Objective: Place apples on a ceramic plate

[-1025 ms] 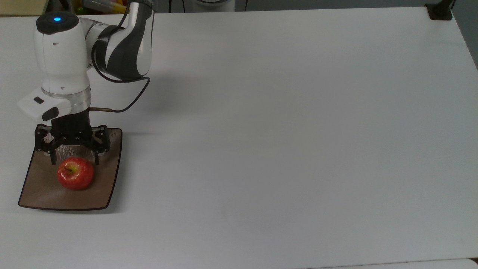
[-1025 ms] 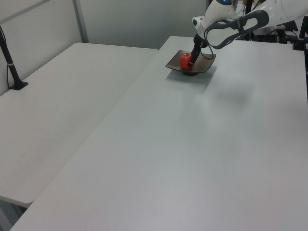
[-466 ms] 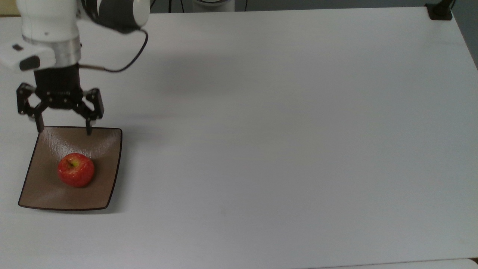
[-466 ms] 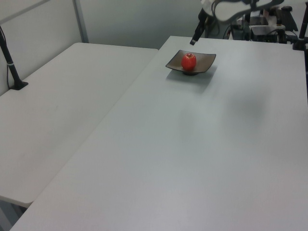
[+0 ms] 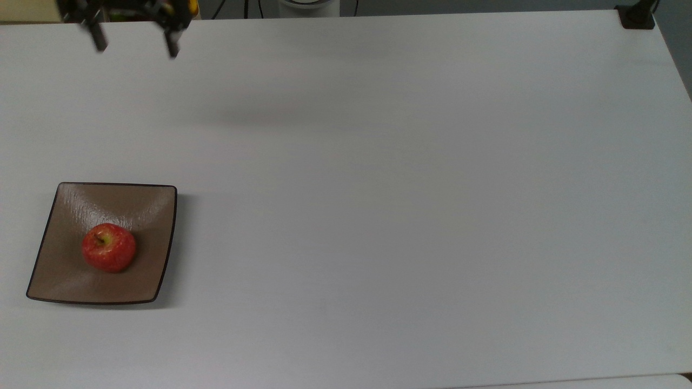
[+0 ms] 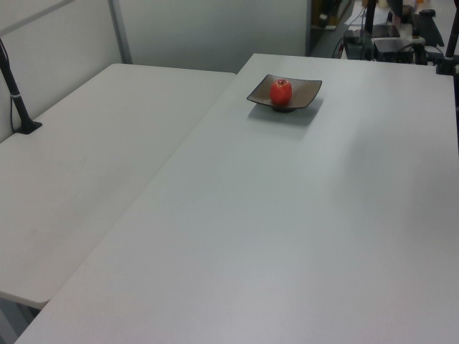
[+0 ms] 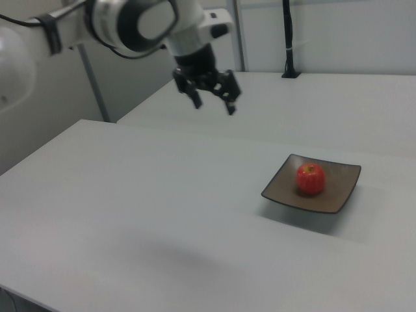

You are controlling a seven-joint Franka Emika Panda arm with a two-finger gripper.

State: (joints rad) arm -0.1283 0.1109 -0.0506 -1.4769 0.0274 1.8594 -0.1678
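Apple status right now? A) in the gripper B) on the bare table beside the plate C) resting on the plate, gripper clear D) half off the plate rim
C: the apple sits inside the ceramic plate, while the gripper hangs open and empty well away from it.

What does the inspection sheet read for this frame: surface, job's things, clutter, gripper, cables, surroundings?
Surface: white table, bare apart from the plate; a second white table adjoins it.
Job's things: red apple sits stem up near the middle of the square brown ceramic plate, by the top view's left edge.
Clutter: nothing seen on the table.
Gripper: gripper open, empty, raised well clear of the plate and apple.
Cables: black cables at the table's far edge in the top view.
Surroundings: black post clamped on the adjoining table; grey partition wall behind.
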